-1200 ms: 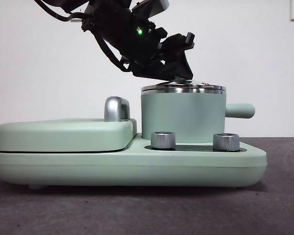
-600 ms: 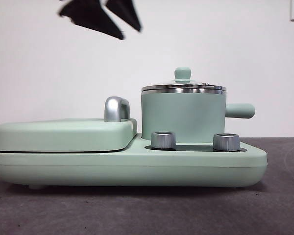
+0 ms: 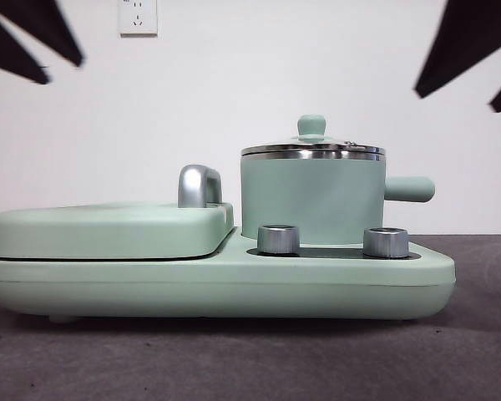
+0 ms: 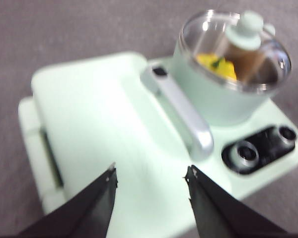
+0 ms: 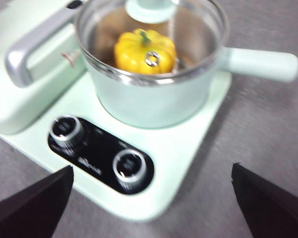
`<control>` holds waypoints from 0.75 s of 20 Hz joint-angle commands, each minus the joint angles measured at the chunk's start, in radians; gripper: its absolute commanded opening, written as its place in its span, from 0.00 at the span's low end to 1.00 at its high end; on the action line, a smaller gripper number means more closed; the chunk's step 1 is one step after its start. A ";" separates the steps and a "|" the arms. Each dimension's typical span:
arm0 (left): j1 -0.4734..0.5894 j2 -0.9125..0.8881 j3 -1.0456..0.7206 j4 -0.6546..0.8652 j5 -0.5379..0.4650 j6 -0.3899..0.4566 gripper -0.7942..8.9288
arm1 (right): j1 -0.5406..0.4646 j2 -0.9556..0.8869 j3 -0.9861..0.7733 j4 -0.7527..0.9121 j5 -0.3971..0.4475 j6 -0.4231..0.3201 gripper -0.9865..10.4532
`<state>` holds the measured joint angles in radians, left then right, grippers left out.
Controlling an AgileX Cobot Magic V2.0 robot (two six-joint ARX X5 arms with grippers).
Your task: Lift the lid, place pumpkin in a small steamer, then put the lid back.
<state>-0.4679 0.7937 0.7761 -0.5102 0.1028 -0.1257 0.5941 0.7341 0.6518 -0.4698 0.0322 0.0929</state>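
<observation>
Lid [image 3: 312,149] seated on steamer [image 3: 311,199], pumpkin [image 5: 145,50] inside; both jaws apart, empty, well clear: just retreat without bumping anything.

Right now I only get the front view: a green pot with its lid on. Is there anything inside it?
Observer: Yes. Through the glass lid the right wrist view shows the pumpkin sitting in the small steamer.
Operator: And those black shapes in the top corners, are they holding something?
Observer: No. The left tool hangs open above the flat green cover, with nothing between its jaws.
Operator: The other one?
Observer: The right tool is open too, above the black panel with two silver knobs, touching nothing.
</observation>
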 commanded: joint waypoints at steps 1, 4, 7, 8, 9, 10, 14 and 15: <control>0.004 -0.068 -0.015 -0.045 -0.020 -0.039 0.31 | 0.008 0.040 0.008 0.052 -0.019 -0.007 0.52; 0.006 -0.153 -0.040 -0.093 -0.064 -0.058 0.31 | 0.013 0.072 0.009 0.090 -0.043 -0.007 0.52; 0.006 -0.218 -0.046 -0.125 -0.079 -0.067 0.31 | 0.015 0.091 0.009 0.108 -0.069 -0.006 0.52; 0.006 -0.234 -0.046 -0.126 -0.079 -0.067 0.31 | 0.016 0.095 0.008 0.111 -0.071 -0.007 0.52; 0.006 -0.249 -0.046 -0.124 -0.079 -0.067 0.31 | 0.018 0.096 0.009 0.112 -0.070 -0.007 0.52; 0.006 -0.261 -0.046 -0.122 -0.079 -0.066 0.31 | 0.019 0.096 0.009 0.112 -0.070 -0.007 0.52; 0.006 -0.287 -0.046 -0.126 -0.079 -0.066 0.31 | 0.019 0.092 0.009 0.109 -0.071 -0.006 0.52; 0.006 -0.290 -0.046 -0.127 -0.079 -0.066 0.31 | 0.019 0.092 0.009 0.110 -0.071 -0.006 0.52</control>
<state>-0.4583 0.5018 0.7242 -0.6476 0.0269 -0.1844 0.6037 0.8227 0.6518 -0.3691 -0.0345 0.0929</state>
